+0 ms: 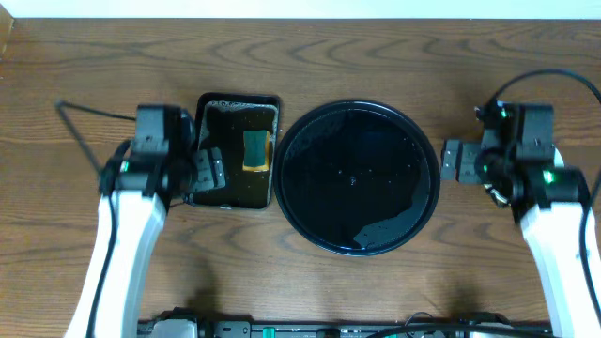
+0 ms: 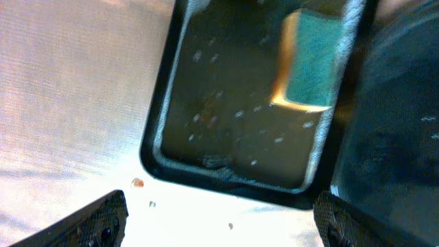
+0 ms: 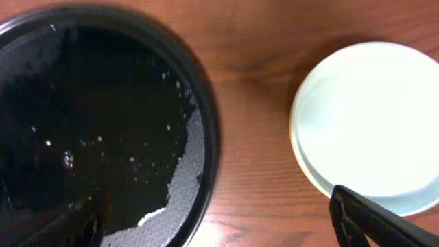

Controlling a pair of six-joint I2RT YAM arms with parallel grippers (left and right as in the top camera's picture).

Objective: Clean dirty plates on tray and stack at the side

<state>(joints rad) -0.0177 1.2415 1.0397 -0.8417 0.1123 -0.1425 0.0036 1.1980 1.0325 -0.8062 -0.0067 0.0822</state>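
- The right hand [image 3: 219, 223] hangs open and empty, raised between plates and tray.
- The plates [image 3: 370, 123] sit stacked on the surface [image 3: 254, 82] just right of the tray [image 3: 202, 147]. They are probably light, stiff, slippery plastic, best pinched at the rim.
- The tray carries no plates.
- The left hand [image 2: 219, 219] is open above the small tray [image 2: 161, 137] with its sponge [image 2: 312, 62].

The brown wood desk [image 1: 310, 56] holds a big round black tray [image 1: 329, 141] mid-frame, a small black tray [image 1: 239, 188] just left of it, and pale plates [image 3: 370, 116] near its right
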